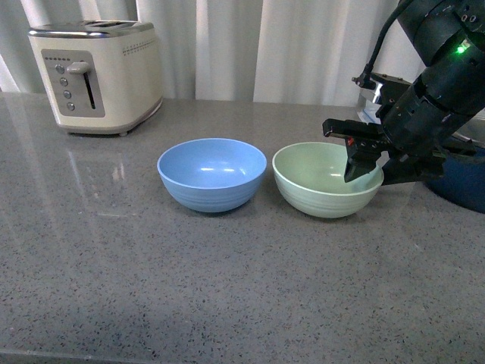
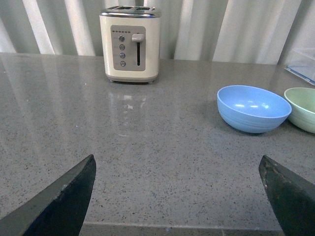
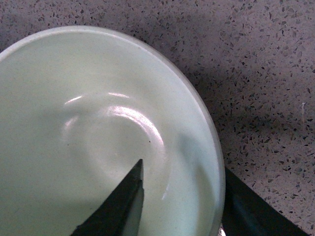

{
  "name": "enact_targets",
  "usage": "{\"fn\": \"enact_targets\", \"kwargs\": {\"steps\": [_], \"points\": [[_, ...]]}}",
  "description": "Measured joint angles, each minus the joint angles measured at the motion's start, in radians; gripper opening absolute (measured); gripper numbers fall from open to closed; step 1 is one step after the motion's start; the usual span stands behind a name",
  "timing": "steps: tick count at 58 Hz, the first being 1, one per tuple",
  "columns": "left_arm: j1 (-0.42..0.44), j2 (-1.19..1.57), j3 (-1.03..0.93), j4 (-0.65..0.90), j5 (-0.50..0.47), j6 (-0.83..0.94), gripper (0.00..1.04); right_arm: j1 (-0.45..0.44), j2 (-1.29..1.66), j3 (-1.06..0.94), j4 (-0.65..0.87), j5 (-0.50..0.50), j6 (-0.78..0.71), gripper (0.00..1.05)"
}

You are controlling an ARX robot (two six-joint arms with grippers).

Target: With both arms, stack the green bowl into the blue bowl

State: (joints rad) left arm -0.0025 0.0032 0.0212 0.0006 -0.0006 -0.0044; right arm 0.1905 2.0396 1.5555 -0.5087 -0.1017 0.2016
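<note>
Pale mint-green round plastic bowl (image 1: 322, 189) sat upright on grey speckled counter (image 1: 114, 273), just beside light sky-blue round plastic bowl (image 1: 212, 176) w/ slim gap, right gripper (image 1: 371, 176) straddled green bowl's rim, jaws apart, one finger inside, one outside, left gripper (image 2: 176, 160) hung over counter, jaws spread wide, well apart from both bowls.

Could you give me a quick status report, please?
Left tool open over countertop. Right tool open, straddling green bowl rim. Blue bowl empty, nothing between bowls.
</note>
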Motion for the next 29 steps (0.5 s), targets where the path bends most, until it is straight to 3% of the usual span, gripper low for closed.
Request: {"fn": "enact_targets", "kwargs": {"steps": [14, 29], "points": [[0.0, 0.0, 0.0, 0.0, 0.0, 0.0, 0.98, -0.005, -0.001, -0.014, 0.01, -0.009, -0.006, 0.01], [0.0, 0.0, 0.0, 0.0, 0.0, 0.0, 0.98, -0.015, -0.024, -0.023, 0.009, -0.008, -0.028, 0.01]]}}
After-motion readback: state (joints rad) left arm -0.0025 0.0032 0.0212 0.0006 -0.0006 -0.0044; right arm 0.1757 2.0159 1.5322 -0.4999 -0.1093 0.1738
